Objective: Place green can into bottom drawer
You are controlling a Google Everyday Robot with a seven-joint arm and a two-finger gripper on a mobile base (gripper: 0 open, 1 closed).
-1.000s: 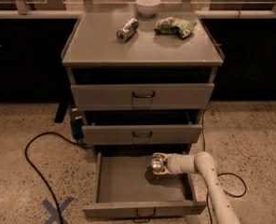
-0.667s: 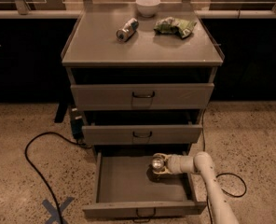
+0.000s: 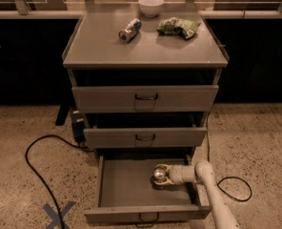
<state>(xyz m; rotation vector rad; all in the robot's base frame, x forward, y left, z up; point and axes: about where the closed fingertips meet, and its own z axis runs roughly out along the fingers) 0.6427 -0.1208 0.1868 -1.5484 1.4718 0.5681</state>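
In the lower middle of the frame, the gripper [image 3: 161, 175] sits inside the bottom drawer [image 3: 126, 187] at the green can [image 3: 158, 173]. Only the can's shiny end shows; its green side is hidden. The arm [image 3: 216, 202] runs off the bottom edge at lower right. The blue floor cross [image 3: 56, 213] at lower left is cut there too. The openings above the top drawer [image 3: 145, 98] and the middle drawer [image 3: 145, 137] are too dark to see into.
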